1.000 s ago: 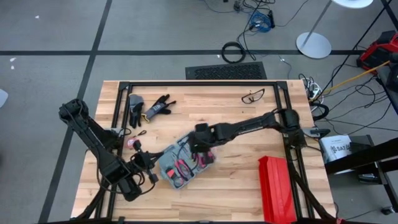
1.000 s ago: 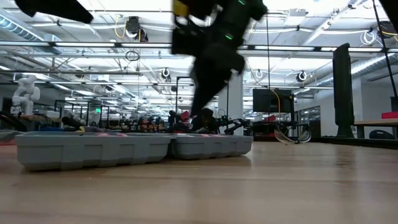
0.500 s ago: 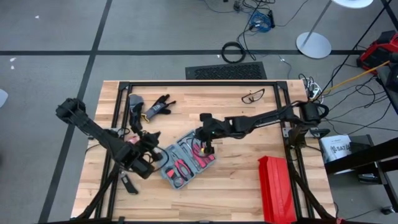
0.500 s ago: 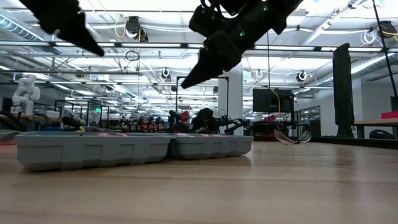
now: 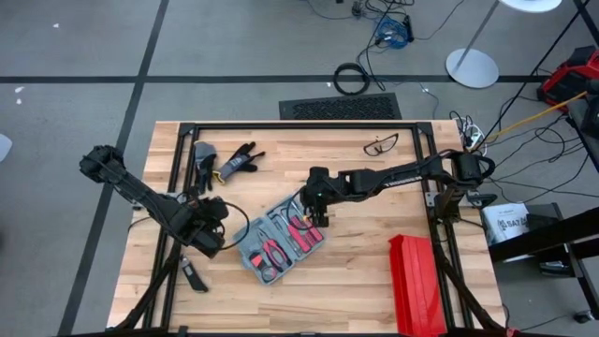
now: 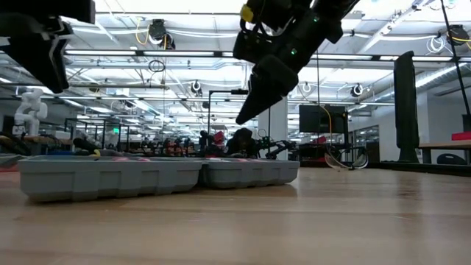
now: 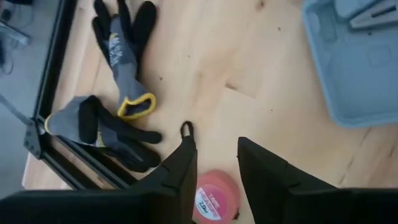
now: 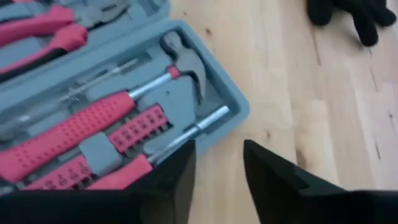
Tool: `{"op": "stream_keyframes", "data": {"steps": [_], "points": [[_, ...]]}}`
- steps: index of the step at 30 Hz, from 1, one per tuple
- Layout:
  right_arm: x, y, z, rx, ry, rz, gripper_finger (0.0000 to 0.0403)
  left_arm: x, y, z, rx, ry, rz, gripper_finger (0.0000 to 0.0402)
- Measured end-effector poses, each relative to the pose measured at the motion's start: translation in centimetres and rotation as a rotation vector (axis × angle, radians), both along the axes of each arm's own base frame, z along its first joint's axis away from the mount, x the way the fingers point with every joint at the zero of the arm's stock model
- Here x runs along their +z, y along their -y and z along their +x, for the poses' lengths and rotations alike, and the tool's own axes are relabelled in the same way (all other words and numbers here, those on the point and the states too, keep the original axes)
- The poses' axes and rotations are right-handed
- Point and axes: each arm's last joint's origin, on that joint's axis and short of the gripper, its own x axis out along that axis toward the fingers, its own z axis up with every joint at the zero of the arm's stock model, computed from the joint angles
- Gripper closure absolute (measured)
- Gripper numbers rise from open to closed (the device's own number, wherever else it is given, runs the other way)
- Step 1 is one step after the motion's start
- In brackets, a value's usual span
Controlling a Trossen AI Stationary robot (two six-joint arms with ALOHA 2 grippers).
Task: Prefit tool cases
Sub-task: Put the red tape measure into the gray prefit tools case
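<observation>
The blue-grey tool case [image 5: 281, 243] lies open and flat on the wooden table, its grey slots holding red-handled tools: a hammer [image 8: 177, 65], pliers and screwdrivers. In the low view the case [image 6: 158, 177] rests on its underside. My right gripper [image 5: 313, 213] hangs open above the case's far right corner [image 8: 239, 112]. My left gripper [image 5: 208, 215] hangs open to the left of the case, above a red tape measure [image 7: 214, 198] on the table. Both grippers show high in the low view, the left gripper [image 6: 44, 62] and the right gripper [image 6: 249, 110], clear of the case.
A pair of black-and-grey gloves [image 5: 226, 161] lies at the far left, also seen as gloves [image 7: 118, 106] in the left wrist view. Safety glasses [image 5: 381, 143] lie at the far right. A long red ribbed box [image 5: 416, 285] stands at the near right. Bare wood lies between case and box.
My right gripper has risen a little over the case and shifted slightly toward the table's far side. My left gripper has swung from the case's near left corner toward the far left, turning as it went. The case lies open where it was.
</observation>
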Motion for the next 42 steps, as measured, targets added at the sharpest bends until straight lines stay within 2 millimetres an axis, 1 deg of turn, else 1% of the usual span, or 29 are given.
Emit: {"op": "stream_keyframes", "data": {"steps": [4, 7, 9, 13, 14, 18, 21, 23, 27, 32, 35, 38, 40, 42], "points": [[0.2, -0.1, 0.2, 0.001, 0.032, 0.003, 0.0247, -0.1, 0.1, 0.0, 0.0, -0.013, -0.027, 0.0281], [0.3, -0.1, 0.4, 0.0, 0.05, 0.016, 0.023, -0.3, 0.0, -0.1, 0.068, 0.01, -0.032, 0.0281], [0.3, -0.2, 0.4, 0.018, 0.051, 0.041, 0.0219, -0.9, -0.7, -0.4, 0.22, 0.021, -0.033, 0.0281], [0.3, -0.3, 0.4, 0.021, 0.053, 0.055, 0.0202, -2.9, -1.8, -0.9, 0.64, 0.033, -0.139, 0.0281], [0.3, -0.3, 0.4, 0.022, 0.055, 0.055, 0.0197, -3.4, -1.8, -0.8, 0.684, 0.037, -0.169, 0.0281], [0.6, -0.2, 0.7, 0.023, 0.092, 0.054, 0.0183, -5.1, -2.4, -0.7, 0.73, 0.059, -0.201, 0.0281], [0.7, -0.3, 0.8, 0.036, 0.117, 0.067, 0.0177, -6.2, -2.5, -0.5, 0.76, 0.048, -0.286, 0.0281], [0.8, -0.4, 0.9, 0.04, 0.129, 0.073, 0.0177, -6.8, -2.4, -0.3, 0.75, 0.037, -0.346, 0.0281], [0.8, -0.6, 0.9, 0.044, 0.127, 0.077, 0.0176, -7.2, -2.7, -0.8, 0.779, 0.01, -0.318, 0.0281], [0.9, -1.2, 1.0, 0.05, 0.14, 0.085, 0.0176, -7.3, -2.8, -0.7, 0.804, 0.018, -0.316, 0.0281], [0.9, -1.6, 1.0, 0.055, 0.145, 0.091, 0.0176, -7.6, -3.2, -0.4, 0.868, 0.002, -0.314, 0.0281], [1.0, -1.9, 1.0, 0.065, 0.147, 0.091, 0.0176, -8.0, -3.7, 0.0, 0.981, -0.036, -0.33, 0.0282], [1.0, -2.1, 1.0, 0.07, 0.148, 0.092, 0.0176, -8.2, -4.1, 0.2, 1.046, -0.027, -0.315, 0.0289], [1.0, -2.3, 1.0, 0.074, 0.149, 0.092, 0.0176, -8.4, -4.2, 0.4, 1.054, -0.017, -0.281, 0.0311]]}}
